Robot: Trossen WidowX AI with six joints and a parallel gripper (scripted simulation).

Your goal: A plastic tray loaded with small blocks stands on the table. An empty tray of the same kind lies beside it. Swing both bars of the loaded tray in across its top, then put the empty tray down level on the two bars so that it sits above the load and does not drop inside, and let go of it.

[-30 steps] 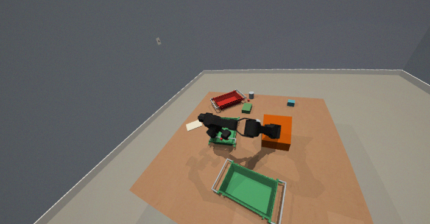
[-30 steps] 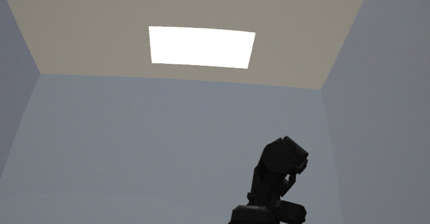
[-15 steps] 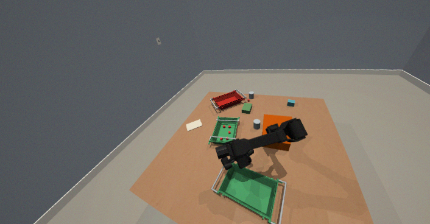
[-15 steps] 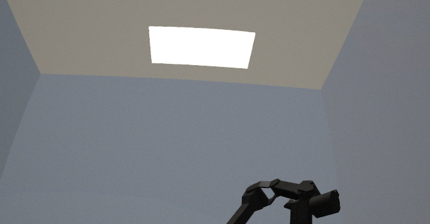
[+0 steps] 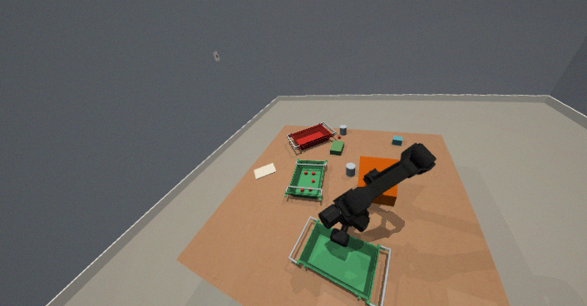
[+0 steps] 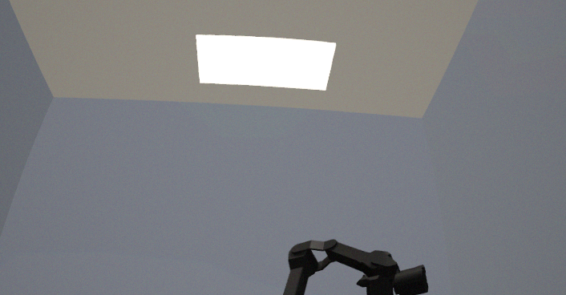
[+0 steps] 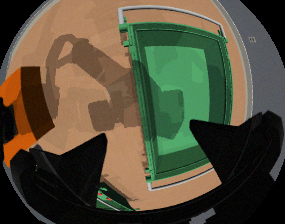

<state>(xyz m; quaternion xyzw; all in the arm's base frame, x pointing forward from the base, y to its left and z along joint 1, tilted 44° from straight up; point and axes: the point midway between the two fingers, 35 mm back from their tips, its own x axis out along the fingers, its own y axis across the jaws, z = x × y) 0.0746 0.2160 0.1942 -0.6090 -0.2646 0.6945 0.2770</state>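
Note:
The loaded green tray (image 5: 300, 180) (image 7: 113, 192) holds several small red blocks (image 5: 313, 180). Its far wire bar (image 5: 311, 165) and near wire bar (image 5: 304, 188) both lie across its top, near the ends. The empty green tray (image 5: 353, 272) (image 7: 198, 65) stands level nearer the top camera, with its wire bars (image 5: 300, 241) (image 5: 386, 274) out over its ends. My gripper (image 7: 149, 131) is open and empty above the long side wall of the empty tray. In the top view one finger shows and the other is hidden. The exterior view shows only the arm, no tray.
An orange box (image 5: 378, 166) (image 7: 30, 100) stands under the arm. A grey cylinder (image 5: 350, 170) is right of the loaded tray, a cream slab (image 5: 264, 170) left. Farther back are a green block (image 5: 337, 147), red tray (image 5: 312, 135), second cylinder (image 5: 342, 130) and teal block (image 5: 397, 140).

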